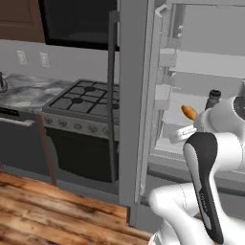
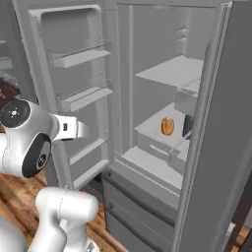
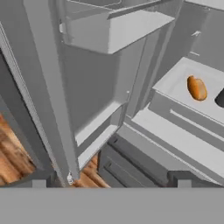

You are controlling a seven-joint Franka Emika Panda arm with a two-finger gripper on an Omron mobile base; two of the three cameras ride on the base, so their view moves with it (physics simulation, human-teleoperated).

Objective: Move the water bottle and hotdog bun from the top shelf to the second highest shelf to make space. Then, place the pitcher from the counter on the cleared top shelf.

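The fridge stands open. The orange-brown hotdog bun [image 2: 167, 126] [image 1: 189, 112] [image 3: 196, 87] and the dark water bottle [image 2: 188, 126] [image 1: 214, 98] stand side by side on one light-grey shelf [image 2: 147, 129]. Another board [image 2: 172, 71] hangs above that shelf, and a lower one [image 2: 147, 165] lies beneath; I cannot tell which is the top shelf. My gripper [image 3: 111, 183] is open and holds nothing. It hangs well short of the shelves and faces the foot of the left door. The marbled counter [image 1: 24, 91] shows at far left. The pitcher is partly in view on it, at the left edge.
The left fridge door [image 2: 78, 59] swings out toward my arm, with bins on its inside. The right door [image 2: 221, 123] stands close on the other side. Drawers [image 2: 138, 211] sit below the shelves. A black gas stove [image 1: 86, 100] stands between counter and fridge.
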